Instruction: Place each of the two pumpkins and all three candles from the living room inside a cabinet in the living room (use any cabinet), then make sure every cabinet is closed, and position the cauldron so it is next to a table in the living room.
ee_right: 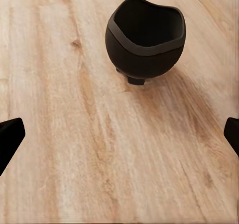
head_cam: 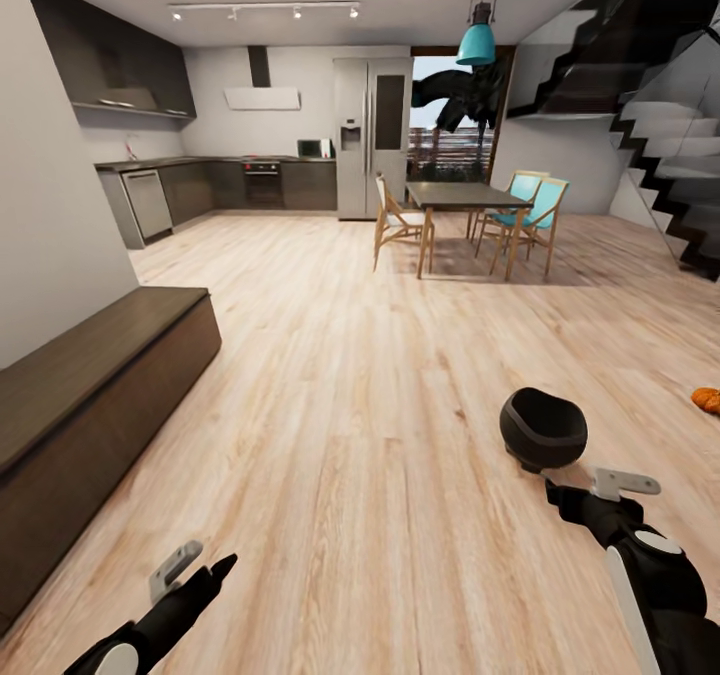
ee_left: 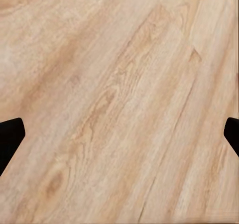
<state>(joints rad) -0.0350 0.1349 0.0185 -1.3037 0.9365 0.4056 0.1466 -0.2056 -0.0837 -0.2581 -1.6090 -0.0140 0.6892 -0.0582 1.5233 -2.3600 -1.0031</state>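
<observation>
The black cauldron (head_cam: 542, 428) stands upright on the wood floor at the right, just beyond my right gripper (head_cam: 595, 485). In the right wrist view the cauldron (ee_right: 144, 37) sits ahead of the open fingertips (ee_right: 11, 134), apart from them, with an empty mouth. One orange pumpkin (head_cam: 708, 400) lies on the floor at the right edge, partly cut off. The long low dark-brown cabinet (head_cam: 90, 395) runs along the left wall, its fronts flush. My left gripper (head_cam: 195, 567) hangs open over bare floor at the lower left, nothing between its fingers (ee_left: 10, 137).
A dining table (head_cam: 460, 197) with wooden and teal chairs (head_cam: 530, 217) stands at the far middle. The kitchen counters (head_cam: 215, 183) and fridge (head_cam: 372, 135) line the back wall. A dark staircase (head_cam: 670, 175) rises at the right. Wide wood floor (head_cam: 360, 425) lies between cabinet and cauldron.
</observation>
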